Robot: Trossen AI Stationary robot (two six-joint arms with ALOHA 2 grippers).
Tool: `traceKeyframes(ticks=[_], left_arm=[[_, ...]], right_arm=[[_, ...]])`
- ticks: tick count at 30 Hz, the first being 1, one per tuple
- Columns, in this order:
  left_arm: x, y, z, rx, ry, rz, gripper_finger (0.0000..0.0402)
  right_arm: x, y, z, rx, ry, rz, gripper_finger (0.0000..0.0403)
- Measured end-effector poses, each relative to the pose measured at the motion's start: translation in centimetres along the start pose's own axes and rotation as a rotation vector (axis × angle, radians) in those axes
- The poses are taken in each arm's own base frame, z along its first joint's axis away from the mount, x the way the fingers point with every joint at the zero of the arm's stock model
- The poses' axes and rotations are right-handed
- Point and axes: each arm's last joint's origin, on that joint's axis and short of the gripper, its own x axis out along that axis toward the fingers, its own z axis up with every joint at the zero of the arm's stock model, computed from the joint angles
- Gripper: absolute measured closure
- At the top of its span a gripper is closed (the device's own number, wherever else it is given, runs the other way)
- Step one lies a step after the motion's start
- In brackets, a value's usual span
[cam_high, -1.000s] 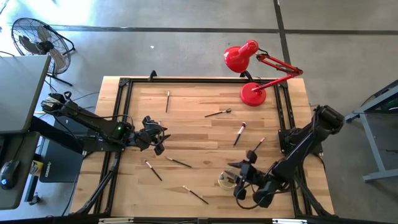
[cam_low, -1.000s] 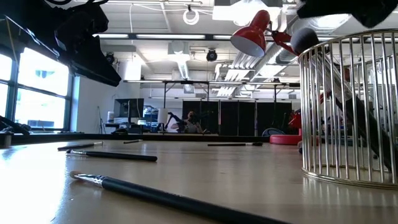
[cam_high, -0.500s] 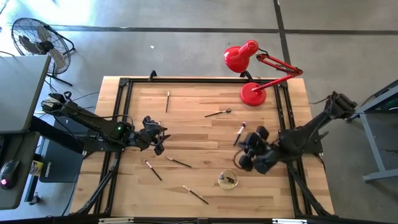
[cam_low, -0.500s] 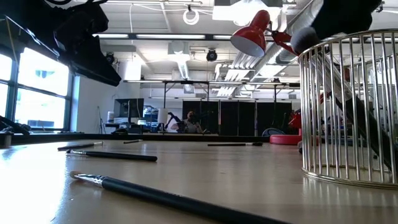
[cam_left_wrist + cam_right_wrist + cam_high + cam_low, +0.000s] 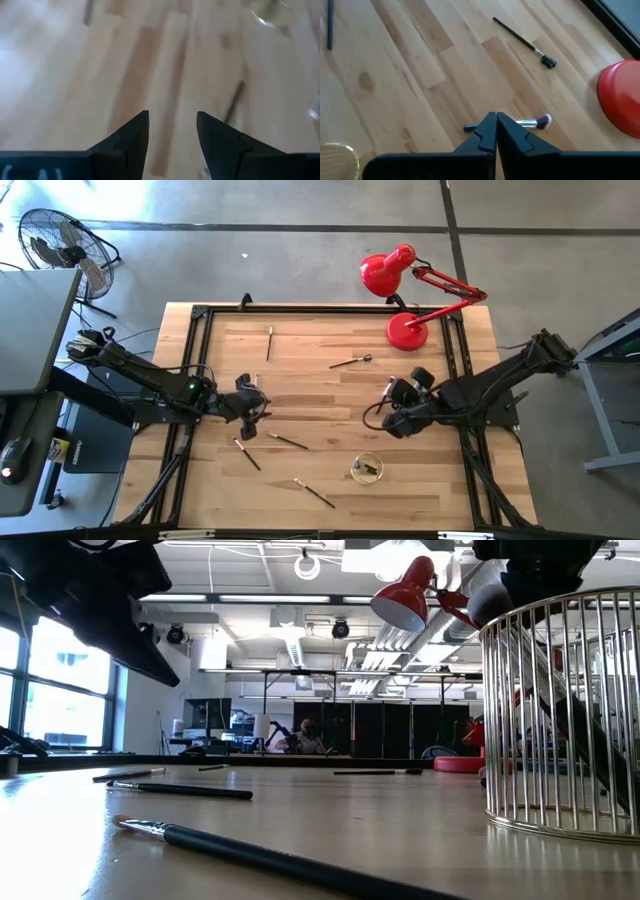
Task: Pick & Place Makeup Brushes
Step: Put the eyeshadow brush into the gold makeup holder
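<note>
Several makeup brushes lie flat on the wooden table (image 5: pixel 300 380): one at the far left (image 5: pixel 269 342), one far of centre (image 5: pixel 351 361), and three near the front (image 5: pixel 287 441) (image 5: pixel 246 453) (image 5: pixel 314 493). A wire cup (image 5: pixel 366 470) near the front holds more brushes (image 5: pixel 590 740). My right gripper (image 5: pixel 380 418) hovers shut above a pale-tipped brush (image 5: pixel 532 122) and touches nothing. My left gripper (image 5: pixel 247 423) hangs open over bare wood at the left, (image 5: pixel 172 130) with nothing between its fingers.
A red desk lamp (image 5: pixel 405 330) stands at the far right corner, its base (image 5: pixel 622 95) close to my right gripper. A black frame (image 5: pixel 190 380) runs round the table. Bare wood lies open in the table's middle.
My right gripper has left the wire cup and swung toward the table's far edge at about the same height, and it now hangs over the pale-tipped brush right of centre. My left gripper has rolled about its own axis without leaving its place.
</note>
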Motion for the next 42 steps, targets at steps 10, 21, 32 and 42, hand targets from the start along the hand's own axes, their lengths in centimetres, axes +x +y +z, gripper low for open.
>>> traceKeyframes(ticks=[10,21,32,42], left_arm=[[0.0,0.3,-1.0,-0.052,0.110,-0.001,0.0239],[-0.1,0.6,-1.2,-0.219,0.106,0.074,0.0239],[-0.4,3.3,-2.9,-0.747,0.151,0.431,0.0239],[2.0,5.5,-2.8,-0.747,0.321,0.438,0.0239]], right_arm=[[0.4,-0.5,0.7,0.018,-0.075,-0.076,0.0397],[0.4,-0.5,1.3,0.060,-0.166,-0.113,0.0391],[0.4,-0.4,1.5,0.058,-0.193,-0.113,0.0391],[0.4,-0.2,1.6,0.068,-0.201,-0.104,0.0391]])
